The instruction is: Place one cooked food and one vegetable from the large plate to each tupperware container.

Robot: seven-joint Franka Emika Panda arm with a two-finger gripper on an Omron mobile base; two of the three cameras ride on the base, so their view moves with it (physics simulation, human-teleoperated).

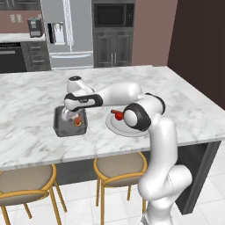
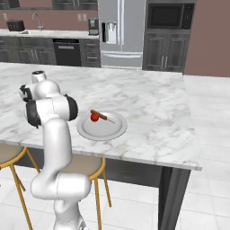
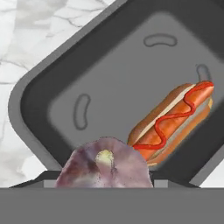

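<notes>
The pincer (image 1: 72,117) hangs low over a grey tupperware container (image 1: 59,127) in the left base view, but the white wrist hides its fingers, so I cannot tell there how they stand. In the hand view the fingertips are cut off at the bottom edge behind a purplish, mottled round vegetable (image 3: 104,165) with a pale stem spot (possibly an onion or a turnip; the render is too soft to say). It sits right at the pincer's mouth, at 6 o'clock in that picture, and the pincer looks to be pinching it, half spread.

The hand view also gives the tub's inside: a hot dog (image 3: 173,122) in a bun with a red squiggle of sauce lies on the grey floor at 3 o'clock, tilted, near one wall. From the left base camera this reads as a small orange speck.

The right base view shows what the arm blocks elsewhere: the large plate (image 2: 112,130) carrying a red round item (image 2: 94,117) and a thin brown stick-like piece (image 2: 99,114), touching. The tub is hidden there behind the arm.

The tabletop (image 1: 26,96) is white marble with grey veins, an island with wooden stools (image 1: 118,167) beneath; beyond stand a steel fridge (image 1: 70,30) and dark cabinets (image 2: 166,51).
</notes>
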